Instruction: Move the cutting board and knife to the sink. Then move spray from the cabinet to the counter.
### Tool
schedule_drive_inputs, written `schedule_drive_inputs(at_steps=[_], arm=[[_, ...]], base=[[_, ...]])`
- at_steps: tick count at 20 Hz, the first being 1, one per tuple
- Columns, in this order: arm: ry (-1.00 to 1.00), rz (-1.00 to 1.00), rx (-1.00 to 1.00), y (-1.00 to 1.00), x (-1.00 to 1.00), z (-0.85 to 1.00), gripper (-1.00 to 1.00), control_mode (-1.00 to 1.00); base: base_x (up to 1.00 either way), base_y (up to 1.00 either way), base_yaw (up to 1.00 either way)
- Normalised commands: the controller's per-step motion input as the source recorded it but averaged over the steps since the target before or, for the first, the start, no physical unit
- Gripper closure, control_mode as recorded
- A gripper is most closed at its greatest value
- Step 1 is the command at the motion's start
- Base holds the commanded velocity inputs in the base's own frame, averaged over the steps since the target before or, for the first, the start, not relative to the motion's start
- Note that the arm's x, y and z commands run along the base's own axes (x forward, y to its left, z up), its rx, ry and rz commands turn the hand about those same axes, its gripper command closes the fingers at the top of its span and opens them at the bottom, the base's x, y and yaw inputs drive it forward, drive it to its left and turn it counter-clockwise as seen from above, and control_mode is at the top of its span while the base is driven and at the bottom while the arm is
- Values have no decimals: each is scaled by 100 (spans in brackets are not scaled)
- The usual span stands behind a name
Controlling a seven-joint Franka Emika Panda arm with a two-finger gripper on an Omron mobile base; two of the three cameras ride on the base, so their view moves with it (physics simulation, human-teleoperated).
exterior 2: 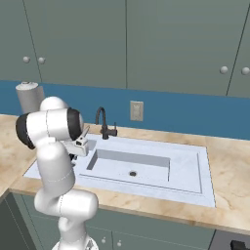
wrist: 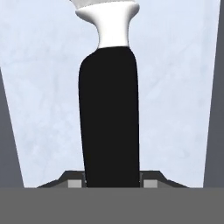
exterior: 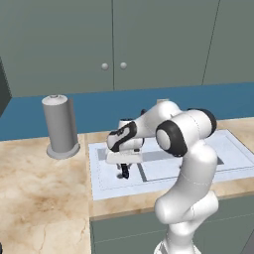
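My claw (exterior: 124, 171) hangs low over the left part of the sink (exterior: 233, 149), and the knife (wrist: 109, 113) sits pinched between my fingers. Along my hand, the black handle runs straight away from me up the middle of the picture, its long axis in line with my fingers, with the pale bolster and the start of the blade at the far end pointing toward the pale sink floor below. From the left base camera I see only a small dark piece of the knife (exterior: 124, 171) poking down under my hand, just above the floor of the sink's left basin. The right base camera adds the dark faucet (exterior 2: 103, 122) behind the basin and the grey paper-towel cylinder (exterior 2: 28, 96) on the counter (exterior 2: 229, 156).
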Motion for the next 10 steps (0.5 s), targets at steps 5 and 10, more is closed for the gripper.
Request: schedule_drive_inputs(at_steps=[5,10], arm=[[0,0,0,0,12,-11,100,-100],[0,0,0,0,4,0,100,-100]], base=[[0,0,0],[0,0,0]])
